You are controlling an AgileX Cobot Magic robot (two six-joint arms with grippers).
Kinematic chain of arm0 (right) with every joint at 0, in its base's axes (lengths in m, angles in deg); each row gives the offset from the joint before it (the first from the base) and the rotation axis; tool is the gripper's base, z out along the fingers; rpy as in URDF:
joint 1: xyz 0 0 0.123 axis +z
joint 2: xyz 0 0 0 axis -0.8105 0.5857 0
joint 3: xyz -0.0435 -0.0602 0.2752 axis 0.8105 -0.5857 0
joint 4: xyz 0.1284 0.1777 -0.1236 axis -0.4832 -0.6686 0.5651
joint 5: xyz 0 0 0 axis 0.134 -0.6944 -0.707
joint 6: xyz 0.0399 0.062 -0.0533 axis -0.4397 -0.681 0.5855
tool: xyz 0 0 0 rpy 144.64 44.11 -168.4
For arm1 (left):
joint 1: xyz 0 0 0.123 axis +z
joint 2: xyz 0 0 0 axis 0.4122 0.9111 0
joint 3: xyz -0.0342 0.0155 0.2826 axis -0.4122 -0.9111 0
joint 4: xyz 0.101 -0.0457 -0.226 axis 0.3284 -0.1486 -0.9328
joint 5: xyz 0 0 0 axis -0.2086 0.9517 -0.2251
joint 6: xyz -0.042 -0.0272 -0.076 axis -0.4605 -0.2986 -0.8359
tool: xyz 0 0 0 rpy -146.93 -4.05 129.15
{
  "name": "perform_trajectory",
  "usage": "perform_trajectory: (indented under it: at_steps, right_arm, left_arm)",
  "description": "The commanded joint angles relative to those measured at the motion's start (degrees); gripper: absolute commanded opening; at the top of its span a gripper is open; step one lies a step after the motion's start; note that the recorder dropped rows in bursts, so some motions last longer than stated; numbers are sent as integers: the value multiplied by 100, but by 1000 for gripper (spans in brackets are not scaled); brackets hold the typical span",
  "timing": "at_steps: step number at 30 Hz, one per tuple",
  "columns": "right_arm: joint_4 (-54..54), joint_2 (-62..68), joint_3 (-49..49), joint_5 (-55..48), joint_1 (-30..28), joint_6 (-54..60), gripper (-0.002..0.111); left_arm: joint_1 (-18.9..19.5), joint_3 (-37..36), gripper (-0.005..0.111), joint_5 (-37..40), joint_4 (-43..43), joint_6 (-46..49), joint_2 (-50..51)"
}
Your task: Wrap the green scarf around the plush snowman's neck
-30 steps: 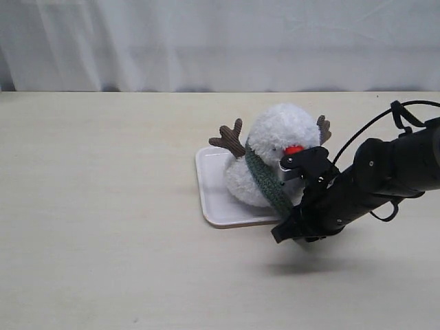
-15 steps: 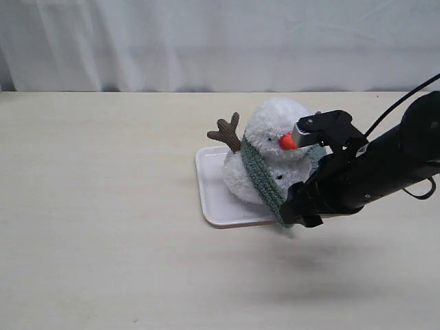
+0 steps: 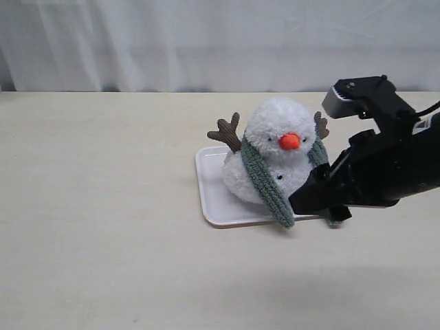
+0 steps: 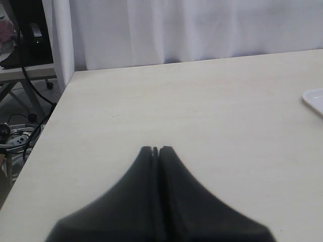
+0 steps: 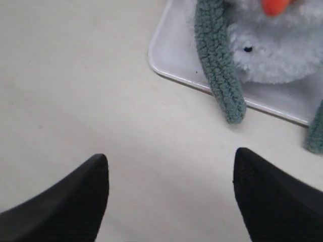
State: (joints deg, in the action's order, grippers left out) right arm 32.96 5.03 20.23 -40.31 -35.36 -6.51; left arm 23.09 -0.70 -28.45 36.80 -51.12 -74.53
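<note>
My right gripper (image 5: 171, 166) is released: its two dark fingers (image 5: 75, 201) stand wide apart, holding nothing, above bare table (image 3: 103, 206) just in front of the white tray (image 3: 213, 192). My left gripper (image 4: 155, 149) is clenched, fingertips pressed together with nothing between them, over the table well apart from the work; only a corner of the tray shows in its wrist view. The plush snowman (image 3: 275, 148) sits upright on the tray, orange nose forward, brown arms raised on either side. The green scarf (image 3: 265, 182) runs behind its head and down both sides of the body. One end hangs over the tray's front edge onto the table; the other end lies partly hidden behind my right arm.
</note>
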Motion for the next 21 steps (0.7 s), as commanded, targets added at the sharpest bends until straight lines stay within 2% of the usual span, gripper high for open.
perform_trajectory:
  at_steps: [1, 7, 13, 21]
  right_arm:
    - [-28, -595, -8, -42, 2, -23, 58]
    - [-15, -1743, -8, 105, 2, -2, 24]
    - [-15, -2902, -8, 705, 2, 122, 5]
    - [-15, -4296, -8, 764, 2, 140, 4]
  left_arm:
    - [-14, -9, 0, -69, -38, 4, -12]
    - [-14, -9, 0, -69, -38, 4, -12]
    - [-14, -9, 0, -69, -38, 4, -12]
    - [-14, -9, 0, -69, -38, 4, -12]
